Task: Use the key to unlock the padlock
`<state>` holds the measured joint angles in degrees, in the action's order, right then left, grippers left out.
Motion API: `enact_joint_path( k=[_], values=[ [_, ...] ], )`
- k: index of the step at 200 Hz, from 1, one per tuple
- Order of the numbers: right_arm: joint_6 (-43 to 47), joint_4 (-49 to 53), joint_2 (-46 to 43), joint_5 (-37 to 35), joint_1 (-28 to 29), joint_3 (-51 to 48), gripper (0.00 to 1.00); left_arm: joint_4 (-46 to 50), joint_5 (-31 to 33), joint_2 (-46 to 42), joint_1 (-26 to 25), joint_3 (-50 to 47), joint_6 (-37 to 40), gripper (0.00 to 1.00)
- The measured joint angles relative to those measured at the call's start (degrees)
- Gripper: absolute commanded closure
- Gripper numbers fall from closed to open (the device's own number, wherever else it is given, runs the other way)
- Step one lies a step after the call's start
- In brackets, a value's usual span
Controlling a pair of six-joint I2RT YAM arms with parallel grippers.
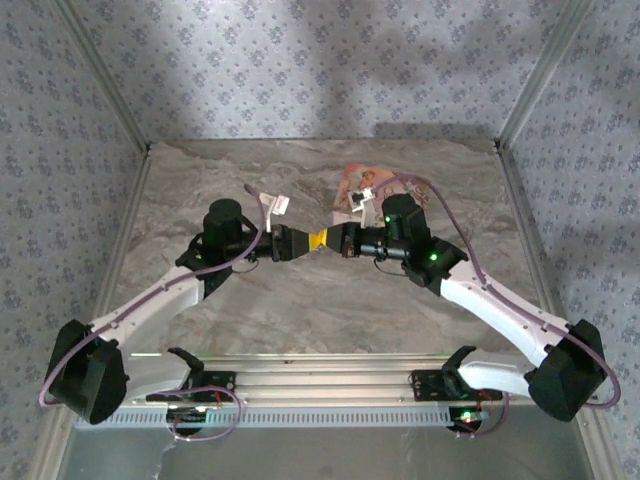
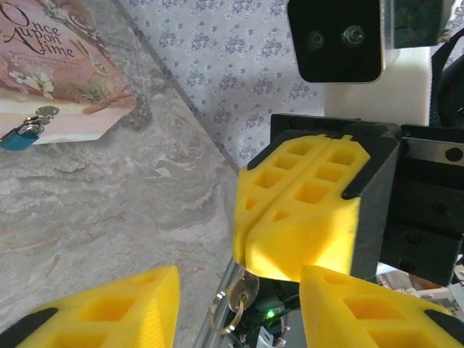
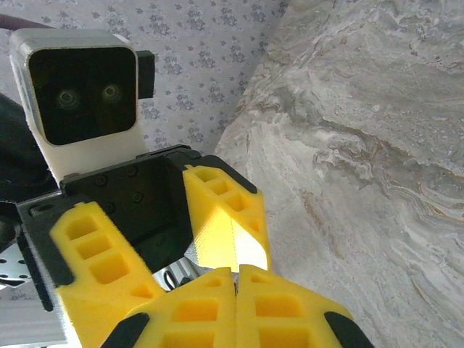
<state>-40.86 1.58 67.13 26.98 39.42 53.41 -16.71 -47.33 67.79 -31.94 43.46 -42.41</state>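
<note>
Grey flower-patterned walls (image 1: 300,60) close in a marble-look table (image 1: 250,320) on three sides. Near the middle of the far edge lies a pink picture book (image 2: 51,65). On its cover rests the small blue-bodied padlock (image 2: 25,132) with its silver shackle, beneath the right arm.

Over the table's centre the two grippers meet nose to nose. The right gripper (image 3: 235,283) has its yellow ribbed fingers pressed together, and the small metal key (image 2: 244,288) hangs with its wire split ring (image 2: 223,315) from under their tips, seemingly pinched there. The left gripper (image 1: 310,242) stands with its fingers apart, one on either side of that key.

The key looks light, rigid and thin, likely to swivel or slip between pads. A flat hold across its head, leaving the blade free, should serve best. The padlock seems hard and prone to skidding on the glossy cover, so it wants clamping by the body. There is open table all round the centre, limited only by the side walls and the book's edge.
</note>
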Motion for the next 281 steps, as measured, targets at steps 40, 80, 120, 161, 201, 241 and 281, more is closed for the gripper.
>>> enact_joint_path(
  k=[40,80,120,161,201,241,281],
  values=[
    [0.44,-0.09,0.0,-0.02,0.22,0.0,1.0,-2.78,-1.18,1.01,0.0,-0.02,-1.14,0.58],
    [0.42,-0.26,0.0,-0.02,0.22,0.0,1.0,-3.48,-1.46,1.03,0.02,-0.42,-1.77,0.51],
    [-0.02,-0.07,0.0,-0.66,0.2,0.0,1.0,-4.11,-1.38,1.03,0.02,-1.09,-1.77,0.54],
    [-0.94,-0.11,-0.07,-1.75,-0.17,-0.09,1.0,-4.15,-1.57,1.01,0.0,-1.68,-1.79,0.56],
    [-2.4,-0.7,-0.39,-2.36,-0.33,-1.01,1.0,-4.57,-1.6,1.01,0.0,-1.68,-2.21,0.59],
    [-3.3,-1.36,-0.39,-2.36,-0.33,-1.2,1.0,-5.77,-1.99,1.03,0.0,-1.68,-2.82,0.64],
    [-3.74,-1.97,-0.39,-2.36,-0.33,-1.25,1.0,-6.49,-2.4,1.73,-0.11,-1.7,-3.28,0.67]
  ],
)
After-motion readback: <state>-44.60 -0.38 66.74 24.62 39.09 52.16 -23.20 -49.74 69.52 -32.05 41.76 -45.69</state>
